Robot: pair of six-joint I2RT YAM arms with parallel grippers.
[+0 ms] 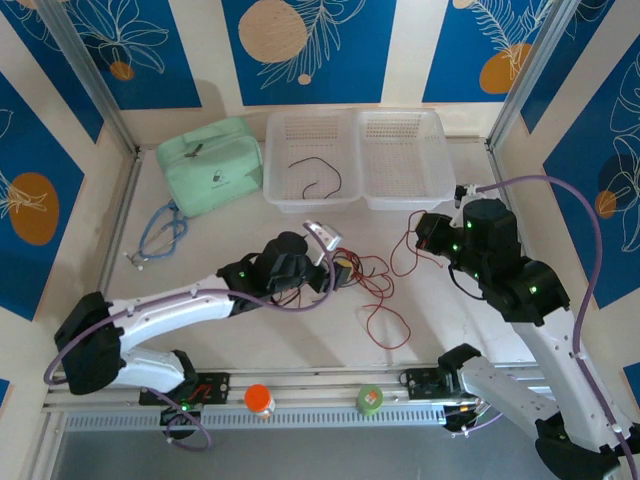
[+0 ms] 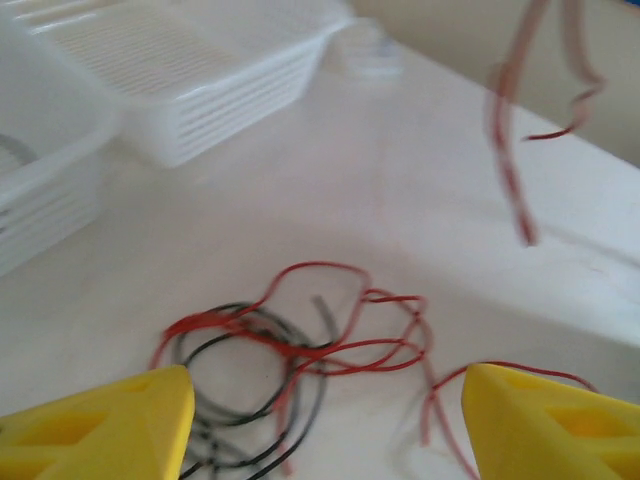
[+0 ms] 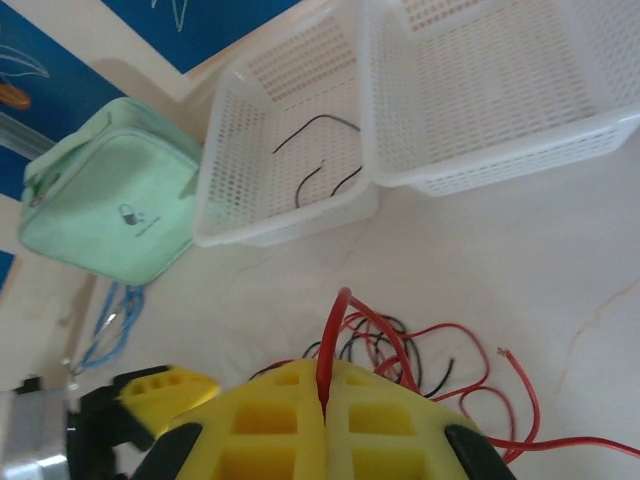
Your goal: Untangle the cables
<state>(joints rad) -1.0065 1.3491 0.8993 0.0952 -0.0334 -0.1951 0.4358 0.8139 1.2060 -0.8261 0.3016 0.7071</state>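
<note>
A tangle of thin red and black cables (image 1: 368, 274) lies mid-table, with a red loop (image 1: 386, 326) trailing toward me. My left gripper (image 1: 338, 268) hovers at the tangle's left edge. Its yellow fingers (image 2: 100, 430) stand wide open on either side of the tangle (image 2: 290, 350) and hold nothing. My right gripper (image 1: 418, 236) is at the tangle's right side. It is shut (image 3: 325, 388) on a red cable (image 3: 335, 335), which rises from between its fingers and curves down into the pile (image 3: 400, 345). One black cable (image 1: 322, 178) lies in the left basket.
Two white mesh baskets (image 1: 310, 203) (image 1: 404, 201) stand side by side at the back. A mint-green pouch (image 1: 210, 165) lies to their left, and a blue-grey looped cord (image 1: 160, 232) lies in front of it. An orange-capped object (image 1: 259, 399) and a green roll (image 1: 369, 400) sit on the front rail.
</note>
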